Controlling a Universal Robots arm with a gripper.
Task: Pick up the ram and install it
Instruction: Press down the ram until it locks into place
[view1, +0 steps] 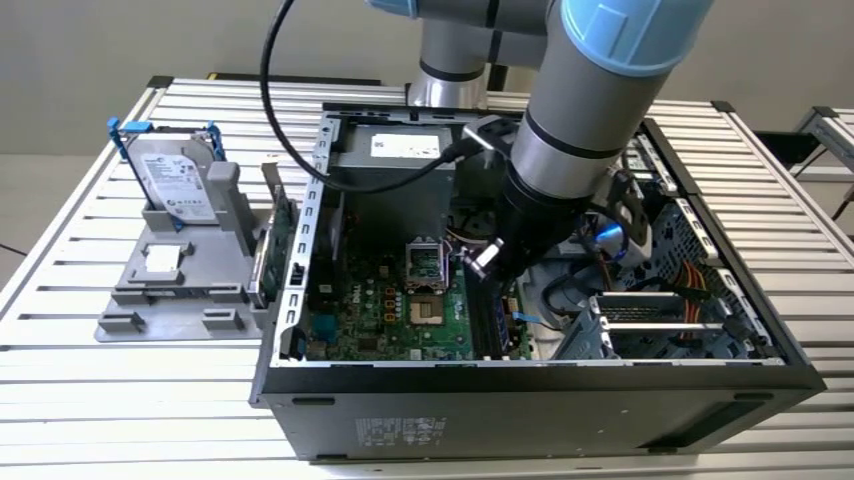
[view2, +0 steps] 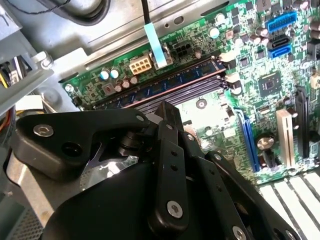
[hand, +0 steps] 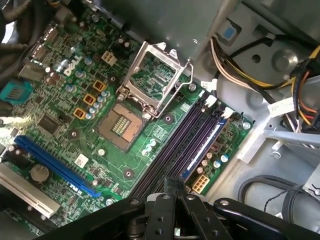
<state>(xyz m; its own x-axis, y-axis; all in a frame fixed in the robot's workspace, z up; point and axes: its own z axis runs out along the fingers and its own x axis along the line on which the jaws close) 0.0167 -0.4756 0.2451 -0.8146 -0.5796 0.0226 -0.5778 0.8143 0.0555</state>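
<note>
The work stood at the install step, by my judgement: the ram (hand: 202, 146) was not in the claw (hand: 176, 184) but already lay in the outermost of the long memory slots on the motherboard (hand: 75, 135), the slot nearest the metal side of the open computer case (view1: 534, 410) that sat on the bench (view1: 134, 400). In the second wrist view the ram (view2: 165, 80) ran along its slot as a bluish strip with dark chips, level from end to end as far as could be seen. The claw's two fingers were drawn together with nothing between them, and the tip (view2: 165, 107) hung low over the empty dark slots (hand: 172, 145) just beside the ram, about midway between the white end clips (hand: 227, 112). Whether it touched the stick could not be told. I judged that what remained called for a straight downward push on the ram's top edge until both clips closed; whether they had already closed was not clear.
</note>
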